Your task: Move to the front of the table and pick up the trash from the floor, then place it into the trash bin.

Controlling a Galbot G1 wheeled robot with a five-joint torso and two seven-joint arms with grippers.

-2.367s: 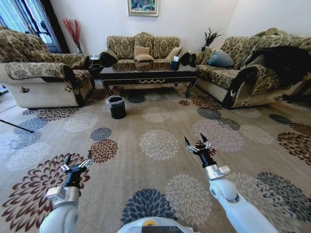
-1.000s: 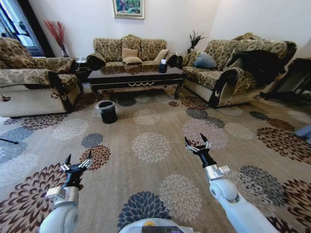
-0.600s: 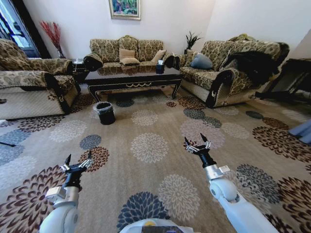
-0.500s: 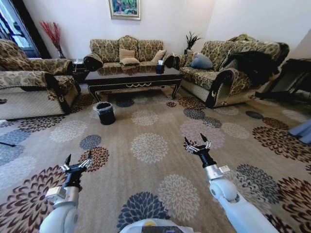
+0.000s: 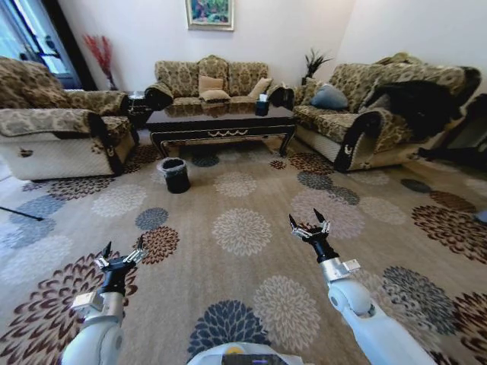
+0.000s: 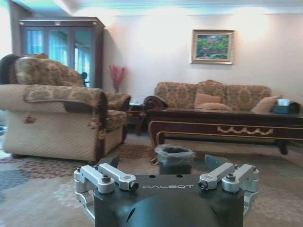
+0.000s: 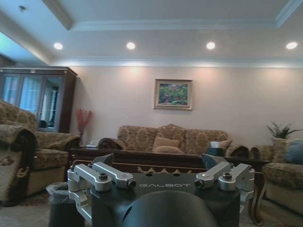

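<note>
The dark glossy table (image 5: 221,122) with gold trim stands far ahead between the sofas. The small black trash bin (image 5: 176,174) with its greyish liner sits on the carpet just in front of the table's left end. The trash is out of view. My left gripper (image 5: 122,245) hangs open over the carpet at the lower left, holding nothing. My right gripper (image 5: 304,219) is open and empty at the lower right. Past the left gripper (image 6: 164,163) the left wrist view shows the trash bin (image 6: 174,159) and the table (image 6: 227,127). The right gripper (image 7: 158,160) faces the table (image 7: 147,166).
A flowered carpet (image 5: 243,228) stretches from me to the table. An armchair (image 5: 61,133) stands at the left, a sofa (image 5: 217,80) behind the table, another sofa (image 5: 373,114) at the right. A small black tissue box (image 5: 262,107) sits on the table.
The whole picture has shifted slightly to the right since half a second ago, so the camera has turned. Both arms hold the same open pose.
</note>
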